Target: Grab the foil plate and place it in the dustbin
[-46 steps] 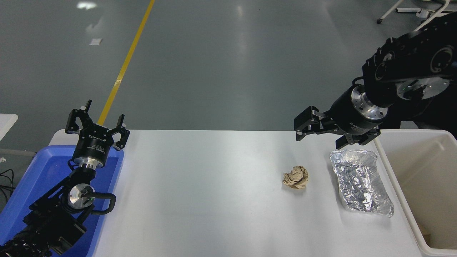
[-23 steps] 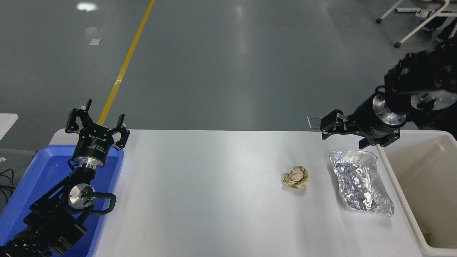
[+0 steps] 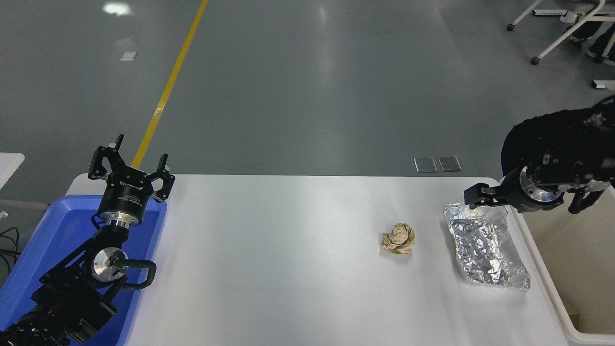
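One foil plate (image 3: pixel 486 247) lies flat on the white desk (image 3: pixel 288 259) near its right edge, long axis running from the far side toward the camera, its crinkled inside facing up. One dustbin (image 3: pixel 543 269) stands just beside it on the right, the cream rim running along the plate's right side; only part of the bin is in view at the picture's right edge and bottom corner.

The right gripper (image 3: pixel 475 198) comes in from the right edge, low over the far end of the plate, pointing left. Its black tip sits right at the plate's far rim; whether it touches the foil cannot be told. Only one dark finger shape is plainly seen from this angle, so the state of its jaws cannot be told. The arm behind it crosses above the bin's far corner.

One crumpled brown paper ball (image 3: pixel 398 238) rests on the desk to the left of the plate, apart from it.

At the desk's far left, one blue tray (image 3: pixel 29 259) sits against the left edge. The left gripper (image 3: pixel 129 166) stands over the tray's far corner, pointing away from the camera, its jaws spread wide and empty, well apart from the plate.

Beyond the desk is a grey floor with one yellow line (image 3: pixel 168 86) running diagonally, and two small grey plates (image 3: pixel 437 164) set side by side in the floor just past the desk's far edge.
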{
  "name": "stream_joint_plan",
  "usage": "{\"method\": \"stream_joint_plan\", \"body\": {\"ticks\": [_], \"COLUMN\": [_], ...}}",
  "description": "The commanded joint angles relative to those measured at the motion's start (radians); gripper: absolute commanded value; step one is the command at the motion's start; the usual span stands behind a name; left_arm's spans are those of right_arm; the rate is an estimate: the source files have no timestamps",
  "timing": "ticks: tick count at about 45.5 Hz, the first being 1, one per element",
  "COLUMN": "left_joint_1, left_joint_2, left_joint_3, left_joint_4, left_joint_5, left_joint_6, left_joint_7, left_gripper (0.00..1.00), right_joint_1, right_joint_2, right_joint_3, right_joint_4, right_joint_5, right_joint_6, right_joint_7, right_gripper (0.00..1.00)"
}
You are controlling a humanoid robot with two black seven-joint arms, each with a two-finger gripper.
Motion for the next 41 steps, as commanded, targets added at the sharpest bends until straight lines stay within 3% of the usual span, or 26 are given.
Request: {"method": "stream_joint_plan", "body": {"ticks": [1,7,27,41], "left_joint_1": [0.0,0.0,0.0,0.0], "left_joint_2": [0.0,0.0,0.0,0.0], "left_joint_3": [0.0,0.0,0.0,0.0], "left_joint_4": [0.0,0.0,0.0,0.0], "left_joint_5": [0.0,0.0,0.0,0.0], "left_joint_6": [0.0,0.0,0.0,0.0], "left_joint_7": [0.0,0.0,0.0,0.0], "left_gripper": [0.98,0.98,0.98,0.98], "right_joint_1": [-0.207,-0.316,-0.456,-0.512], "right_joint_2": [-0.026,-0.026,-0.026,-0.006], "right_joint_3": [0.045,0.057,0.157,0.166], "right_joint_4": [-0.095,-0.131,-0.19,-0.236], "right_joint_5": [-0.028,-0.03,-0.039,-0.039], "right_joint_6": [-0.184,-0.293,-0.429,-0.498], "right_joint_7": [0.001,0.003,0.007,0.007], "right_gripper": [1.0,1.0,0.99,0.85]}}
